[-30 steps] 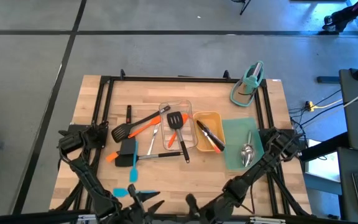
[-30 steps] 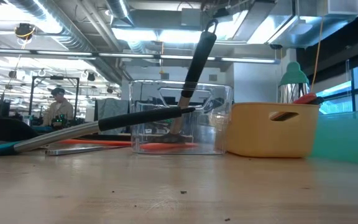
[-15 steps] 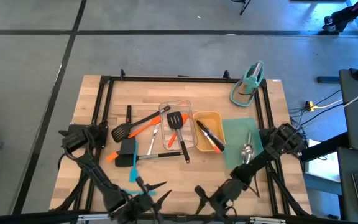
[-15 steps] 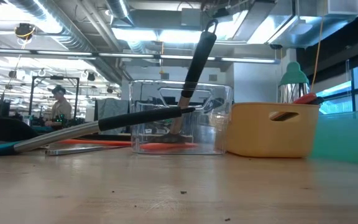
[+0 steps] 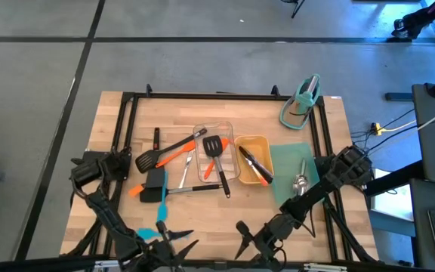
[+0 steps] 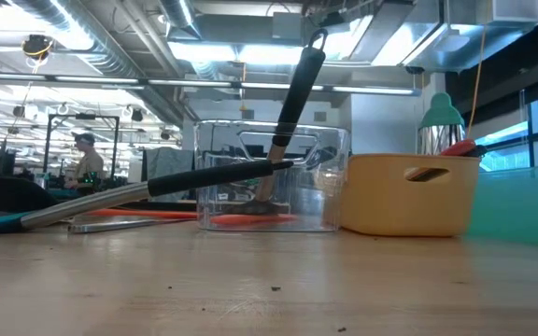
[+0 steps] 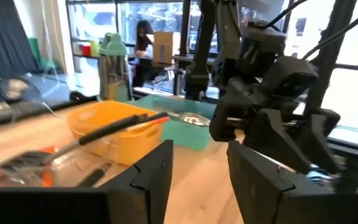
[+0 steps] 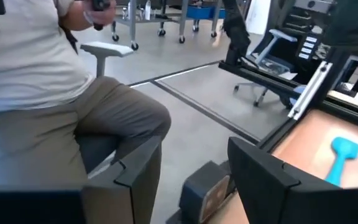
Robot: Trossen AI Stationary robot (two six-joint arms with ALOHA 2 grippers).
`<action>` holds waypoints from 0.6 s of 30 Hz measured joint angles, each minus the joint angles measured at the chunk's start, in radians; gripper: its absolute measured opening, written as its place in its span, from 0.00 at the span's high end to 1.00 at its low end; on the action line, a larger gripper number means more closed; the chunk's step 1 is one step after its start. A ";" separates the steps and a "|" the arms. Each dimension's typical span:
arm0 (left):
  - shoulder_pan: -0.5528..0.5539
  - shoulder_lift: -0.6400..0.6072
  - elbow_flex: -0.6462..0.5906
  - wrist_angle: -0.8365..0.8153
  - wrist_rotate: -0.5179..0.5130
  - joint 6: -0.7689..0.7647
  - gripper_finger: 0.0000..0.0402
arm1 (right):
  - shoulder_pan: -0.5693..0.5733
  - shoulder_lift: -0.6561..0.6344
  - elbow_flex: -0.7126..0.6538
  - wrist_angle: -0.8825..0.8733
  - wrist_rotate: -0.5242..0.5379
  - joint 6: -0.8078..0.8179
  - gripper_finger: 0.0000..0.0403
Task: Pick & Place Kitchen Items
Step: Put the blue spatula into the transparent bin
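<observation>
Judging from the table (image 5: 112,121), sorting is partly done. Knives (image 5: 255,165) lie in the yellow tray (image 5: 266,145), a spoon (image 5: 300,183) on the teal mat (image 5: 285,162), one turner (image 5: 214,151) in the clear tray (image 5: 202,130). Several utensils (image 5: 165,155) remain loose. Both grippers, left (image 5: 174,243) and right (image 5: 245,238), hang at the near edge with fingers apart, holding nothing.
</observation>
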 joint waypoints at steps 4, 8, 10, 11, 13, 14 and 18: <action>-0.010 0.004 0.000 -0.032 0.056 -0.120 0.66 | 0.012 0.000 0.000 0.019 0.000 0.002 0.53; -0.009 0.009 0.000 -0.090 0.320 -0.285 0.68 | 0.021 0.000 0.000 0.054 0.001 0.000 0.53; -0.006 0.017 0.000 -0.057 0.471 -0.328 0.68 | 0.024 0.000 0.000 0.054 0.001 0.000 0.53; -0.006 0.026 0.000 -0.032 0.530 -0.332 0.68 | 0.025 0.000 0.000 0.055 0.001 0.000 0.53; -0.006 0.044 0.000 0.027 0.593 -0.326 0.68 | 0.025 0.000 0.000 0.059 0.001 0.002 0.53; -0.006 0.051 0.000 0.047 0.609 -0.325 0.68 | 0.025 0.000 0.000 0.059 0.002 0.005 0.53; -0.010 0.071 0.001 -0.021 0.693 -0.444 0.69 | 0.025 0.000 0.000 0.059 0.003 0.023 0.53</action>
